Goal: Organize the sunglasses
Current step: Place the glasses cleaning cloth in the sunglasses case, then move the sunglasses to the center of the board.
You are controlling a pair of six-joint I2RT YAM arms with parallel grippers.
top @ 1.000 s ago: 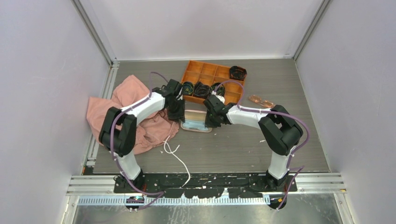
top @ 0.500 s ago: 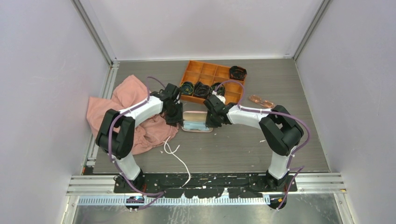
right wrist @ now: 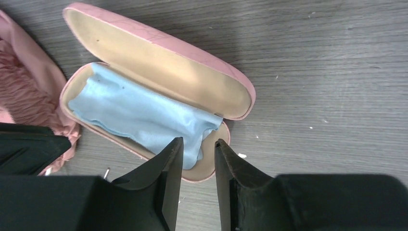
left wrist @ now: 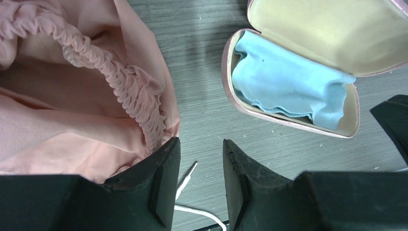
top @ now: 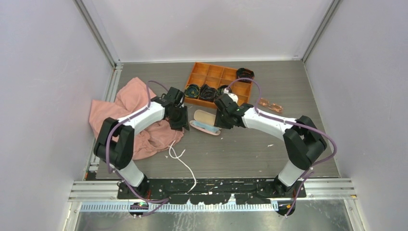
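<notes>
The sunglasses point(top: 269, 104), with pinkish-orange lenses, lie on the table right of the tray, away from both grippers. The pink case point(top: 204, 120) lies open between the arms with a light blue cloth point(left wrist: 287, 85) in its lower half. It also shows in the right wrist view point(right wrist: 159, 62), where the cloth point(right wrist: 134, 115) lies in the base. My left gripper point(left wrist: 199, 143) is open and empty, just left of the case point(left wrist: 226, 57). My right gripper point(right wrist: 198, 142) is open and empty, hovering at the case's right end. In the top view they are the left gripper point(top: 181, 120) and the right gripper point(top: 223, 120).
An orange compartment tray point(top: 207, 71) with dark items stands behind the case. A pink fabric bag point(top: 125, 115) lies at the left, close to my left fingers point(left wrist: 163, 168). A white cord point(top: 183, 161) lies in front.
The case has swung to a diagonal and its lid lies open wider. Both grippers have let go of its ends and drawn back a little; the right arm has stretched out.
</notes>
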